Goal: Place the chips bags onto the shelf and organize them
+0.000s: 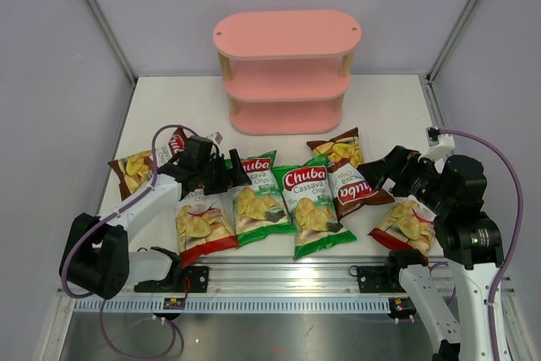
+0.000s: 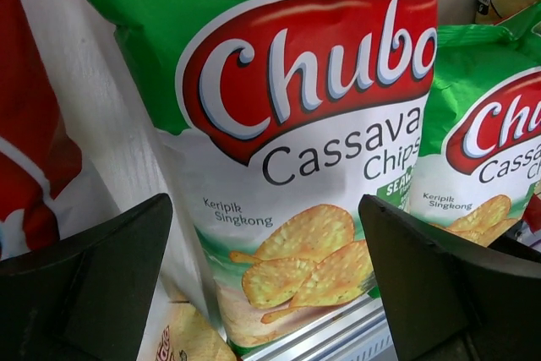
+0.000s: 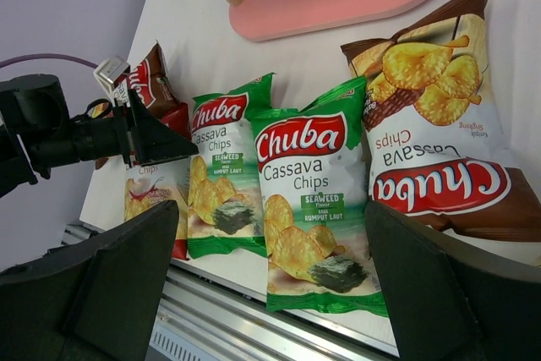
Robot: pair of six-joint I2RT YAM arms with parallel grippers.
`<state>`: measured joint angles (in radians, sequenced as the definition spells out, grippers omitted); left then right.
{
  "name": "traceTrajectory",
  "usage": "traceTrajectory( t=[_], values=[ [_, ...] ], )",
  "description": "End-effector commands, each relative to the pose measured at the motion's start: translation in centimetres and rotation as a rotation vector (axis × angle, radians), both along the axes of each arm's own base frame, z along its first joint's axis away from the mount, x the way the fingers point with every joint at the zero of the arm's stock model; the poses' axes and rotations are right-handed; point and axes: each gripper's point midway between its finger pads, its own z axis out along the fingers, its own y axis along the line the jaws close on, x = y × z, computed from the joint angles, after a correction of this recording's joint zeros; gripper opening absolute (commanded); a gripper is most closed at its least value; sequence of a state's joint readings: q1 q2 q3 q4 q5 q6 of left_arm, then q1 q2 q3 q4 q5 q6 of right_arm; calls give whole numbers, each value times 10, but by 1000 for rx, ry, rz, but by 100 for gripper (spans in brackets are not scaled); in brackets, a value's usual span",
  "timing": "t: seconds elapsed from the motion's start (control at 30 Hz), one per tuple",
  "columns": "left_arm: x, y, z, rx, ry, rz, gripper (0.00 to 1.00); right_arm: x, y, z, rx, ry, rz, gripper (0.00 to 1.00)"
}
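Note:
The pink shelf (image 1: 287, 69) stands at the back with nothing on its boards. Six chips bags lie flat in a row on the table: a dark brown one (image 1: 135, 166), a red one (image 1: 203, 224), two green ones (image 1: 258, 199) (image 1: 311, 209), a dark brown one (image 1: 351, 177) and a red one (image 1: 410, 226). My left gripper (image 1: 232, 177) is open and empty just above the top of the left green bag (image 2: 296, 124). My right gripper (image 1: 376, 177) is open and empty over the right brown bag (image 3: 439, 150), facing the right green bag (image 3: 313, 209).
White table between grey walls with metal corner posts. A metal rail (image 1: 279, 281) runs along the near edge in front of the bags. Bare table lies between the bag row and the shelf. The left arm's gripper (image 3: 152, 137) shows in the right wrist view.

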<state>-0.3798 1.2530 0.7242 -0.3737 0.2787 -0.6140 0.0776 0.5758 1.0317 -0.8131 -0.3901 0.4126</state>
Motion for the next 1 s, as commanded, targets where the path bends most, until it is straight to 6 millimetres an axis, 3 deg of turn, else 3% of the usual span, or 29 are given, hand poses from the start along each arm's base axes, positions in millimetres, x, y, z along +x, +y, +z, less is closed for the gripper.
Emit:
traceTrajectory(
  t=[0.0, 0.3, 0.43, 0.6, 0.7, 0.97],
  values=[
    [8, -6, -3, -33, -39, 14, 95, 0, 6, 9, 21, -42, 32, 100],
    [-7, -17, -32, -116, 11, 18, 91, 4, 17, 8, 77, -29, 77, 99],
    [-1, -26, -29, -176, -26, 12, 85, 8, 21, 5, 104, -17, 89, 100],
    [4, -27, -32, -197, -39, 41, 69, 9, 23, 4, 119, -10, 98, 99],
    [8, -24, -29, -194, -63, 70, 48, 8, 23, 3, 115, -10, 99, 100],
    [17, -13, 0, -189, -164, 141, 30, 12, 26, -5, 142, 9, 107, 99]
  ],
)
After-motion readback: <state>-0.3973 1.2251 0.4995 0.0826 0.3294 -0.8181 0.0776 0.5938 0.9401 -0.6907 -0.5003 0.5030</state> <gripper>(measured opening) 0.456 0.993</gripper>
